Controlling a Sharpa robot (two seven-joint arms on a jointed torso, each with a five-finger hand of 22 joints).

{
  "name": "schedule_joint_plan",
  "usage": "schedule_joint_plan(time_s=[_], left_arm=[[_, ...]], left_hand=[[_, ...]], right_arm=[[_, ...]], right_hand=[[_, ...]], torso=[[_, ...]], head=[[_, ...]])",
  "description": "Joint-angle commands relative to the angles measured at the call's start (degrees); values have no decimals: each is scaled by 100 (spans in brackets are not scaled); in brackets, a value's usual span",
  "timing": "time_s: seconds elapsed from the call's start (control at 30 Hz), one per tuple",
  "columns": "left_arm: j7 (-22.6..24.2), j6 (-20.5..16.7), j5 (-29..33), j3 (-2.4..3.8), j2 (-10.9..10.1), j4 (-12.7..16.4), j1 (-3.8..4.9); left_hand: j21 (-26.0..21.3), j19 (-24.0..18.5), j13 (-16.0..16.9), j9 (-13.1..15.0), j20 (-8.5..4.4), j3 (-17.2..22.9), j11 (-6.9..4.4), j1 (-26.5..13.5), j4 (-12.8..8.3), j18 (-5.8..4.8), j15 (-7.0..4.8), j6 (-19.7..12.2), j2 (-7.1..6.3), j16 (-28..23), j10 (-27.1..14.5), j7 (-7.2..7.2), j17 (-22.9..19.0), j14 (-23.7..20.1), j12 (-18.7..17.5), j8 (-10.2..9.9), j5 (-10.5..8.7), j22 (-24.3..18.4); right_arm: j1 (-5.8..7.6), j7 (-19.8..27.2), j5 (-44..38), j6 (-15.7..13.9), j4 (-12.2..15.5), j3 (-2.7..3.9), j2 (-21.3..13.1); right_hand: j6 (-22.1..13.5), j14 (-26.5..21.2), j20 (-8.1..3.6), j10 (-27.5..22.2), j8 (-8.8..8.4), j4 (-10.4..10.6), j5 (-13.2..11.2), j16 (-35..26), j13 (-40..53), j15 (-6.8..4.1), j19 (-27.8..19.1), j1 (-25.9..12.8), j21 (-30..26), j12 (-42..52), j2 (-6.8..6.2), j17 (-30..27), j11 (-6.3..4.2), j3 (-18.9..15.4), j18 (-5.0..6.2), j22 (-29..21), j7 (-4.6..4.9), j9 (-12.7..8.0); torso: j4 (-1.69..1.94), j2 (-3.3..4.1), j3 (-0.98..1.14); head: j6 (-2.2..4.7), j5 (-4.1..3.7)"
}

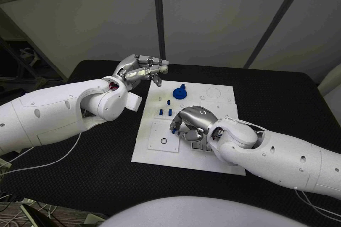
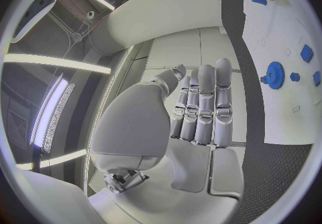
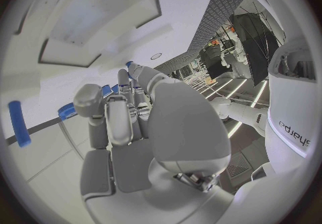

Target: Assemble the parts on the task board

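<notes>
On black table [image 1: 85, 173], white task board [image 1: 160, 155]

You're looking at a black counter [image 1: 106, 178] with a woven texture, set before pale grey wall panels [image 1: 206, 25] split by dark seams. White cables [image 1: 43, 163] trail off the counter's left edge. Long light strips [image 2: 57, 66] glow overhead.
</notes>
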Motion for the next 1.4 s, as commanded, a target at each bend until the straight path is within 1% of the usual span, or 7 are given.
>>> schedule_joint_plan(time_s=[0.03,0.17,0.47,0.67,0.73,0.97,1.4], left_arm=[[26,72,11,5,12,1,7],[19,71,11,5,17,0,7],[8,70,11,5,16,-3,7],[-10,84,11,5,20,-8,7],[-14,89,11,5,20,-9,7],[-30,115,11,5,18,-22,7],[-78,178,11,4,12,-50,7]], left_hand=[[-24,-8,8,-8,25,-33,-19,-4,2,-60,33,-43,45,-1,-37,7,-5,-8,29,-8,-17,-9],[-28,-10,8,-10,27,-40,-16,-8,5,-60,35,-48,44,-2,-44,9,-5,-13,32,-8,-18,-12],[-29,-11,9,-10,27,-41,-16,-8,6,-60,36,-49,45,-2,-46,9,-5,-14,32,-8,-18,-13],[-30,-11,9,-11,27,-42,-16,-9,7,-60,36,-50,47,-2,-48,10,-6,-15,33,-8,-18,-13],[-33,-12,9,-12,28,-45,-14,-10,8,-60,37,-54,48,-2,-53,11,-6,-17,34,-8,-18,-15],[-33,-12,9,-12,29,-45,-14,-10,8,-60,38,-55,48,-2,-54,12,-6,-18,34,-9,-18,-15],[-38,-14,9,-14,30,-51,-11,-13,11,-60,40,-63,49,-3,-64,15,-6,-22,36,-10,-19,-18]], right_arm=[[-3,-51,-36,261,-15,-11,29],[-3,-99,-39,416,-26,-11,47],[-2,-195,-62,501,-35,-12,35],[-2,-196,-68,417,-36,-12,31],[-2,-189,-68,369,-31,-12,30],[-2,-140,-69,31,46,-12,-20],[0,37,-15,-849,468,-4,-382]], right_hand=[[-16,214,24,17,1,17,41,-11,7,-2,13,-82,25,-41,-4,-15,6,-7,-40,-6,35,7],[-55,212,39,-16,-32,35,76,-13,3,10,-10,-149,11,-90,-17,-24,18,-47,-36,-23,43,-1],[-148,204,66,-125,-96,62,119,-21,-19,42,-49,-232,-19,-198,-33,-45,60,-95,-29,-59,76,-22],[-563,204,155,-522,-324,91,141,12,-118,161,-82,-335,-48,-434,-127,-14,205,-96,-28,-91,203,-137],[-699,207,197,-767,-341,100,146,36,-182,212,-118,-374,-80,-537,-181,12,260,-100,-19,-136,234,-182],[-997,162,268,-1136,-330,76,159,15,-269,257,-218,-388,-165,-560,-269,-52,311,-165,15,-255,189,-287],[-918,166,267,-1091,-281,75,206,56,-260,243,-192,-374,-147,-389,-238,-12,287,-190,13,-225,174,-293]], torso=[[4,-2,-1],[5,-3,-2],[-3,-3,-1],[1,-2,0],[2,-2,0],[-5,-3,4],[-1,-7,2]], head=[[-5,3],[-8,0],[-9,-3],[-6,-11],[-2,-14],[11,-15],[45,-42]])
